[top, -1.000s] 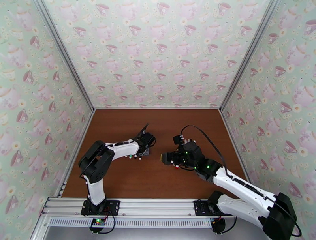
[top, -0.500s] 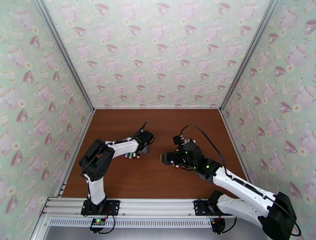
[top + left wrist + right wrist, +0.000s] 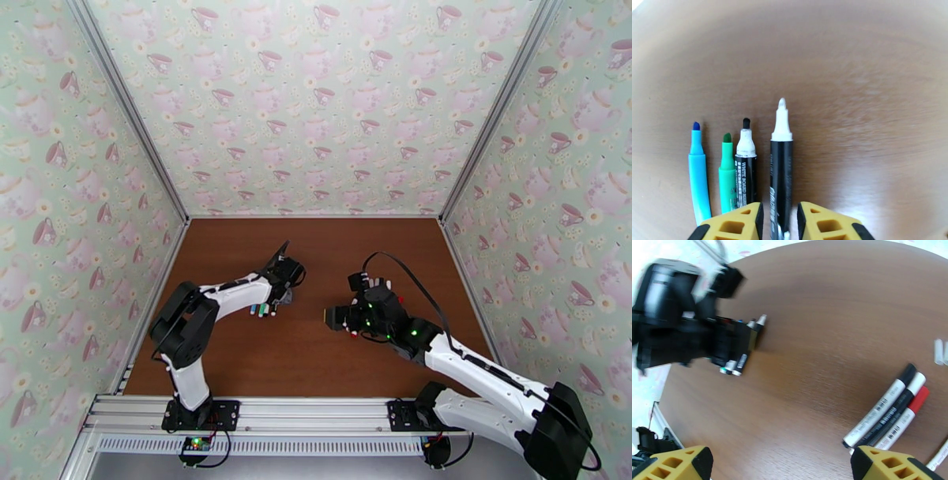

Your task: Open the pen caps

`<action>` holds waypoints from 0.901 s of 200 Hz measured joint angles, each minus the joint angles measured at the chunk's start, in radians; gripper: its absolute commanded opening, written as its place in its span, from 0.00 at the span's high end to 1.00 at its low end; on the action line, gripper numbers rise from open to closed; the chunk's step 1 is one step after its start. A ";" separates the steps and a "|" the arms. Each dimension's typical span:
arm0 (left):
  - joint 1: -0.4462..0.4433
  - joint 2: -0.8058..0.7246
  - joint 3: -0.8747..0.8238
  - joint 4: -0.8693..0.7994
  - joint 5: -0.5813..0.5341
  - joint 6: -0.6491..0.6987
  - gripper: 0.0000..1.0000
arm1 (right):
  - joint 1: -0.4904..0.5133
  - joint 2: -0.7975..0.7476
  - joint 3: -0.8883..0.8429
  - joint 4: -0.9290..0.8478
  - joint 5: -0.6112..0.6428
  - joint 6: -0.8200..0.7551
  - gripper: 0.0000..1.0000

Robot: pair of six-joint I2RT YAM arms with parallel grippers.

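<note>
In the left wrist view, several uncapped pens lie side by side on the brown table: light blue, green, a whiteboard marker and a black-barrelled, white-tipped pen. My left gripper straddles the black pen, open a little, with a thin gap at each yellow finger. My right gripper stands wide open above bare table. Three capped pens lie to its right, with a black cap, a white cap and a red cap. From above, the left gripper and right gripper are apart.
Two pale loose caps lie at the right edge of the right wrist view. The left arm's black wrist sits over the uncapped pens on the left. Patterned walls close in the table on three sides. A cable loops over the right arm.
My left gripper's jaws have eased off the black pen, and the left wrist has shifted slightly back and left. The right arm has barely moved.
</note>
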State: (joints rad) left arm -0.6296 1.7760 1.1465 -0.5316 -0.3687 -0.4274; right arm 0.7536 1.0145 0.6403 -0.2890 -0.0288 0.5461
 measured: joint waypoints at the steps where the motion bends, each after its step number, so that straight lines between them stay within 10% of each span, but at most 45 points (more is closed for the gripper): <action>1: 0.000 -0.003 -0.001 0.000 0.003 0.000 0.66 | 0.000 0.000 0.000 -0.002 0.001 0.000 0.07; 68: -0.048 -0.292 -0.203 0.171 0.287 -0.049 0.60 | -0.109 0.010 0.001 -0.150 0.140 0.065 0.31; 180: -0.230 -0.454 -0.349 0.546 0.557 -0.176 0.42 | -0.658 0.216 0.014 -0.182 0.080 -0.001 0.49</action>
State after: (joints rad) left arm -0.8597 1.3224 0.7975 0.0139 0.1883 -0.6033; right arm 0.0956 1.2308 0.6540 -0.4709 0.0509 0.5453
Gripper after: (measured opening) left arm 0.576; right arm 0.513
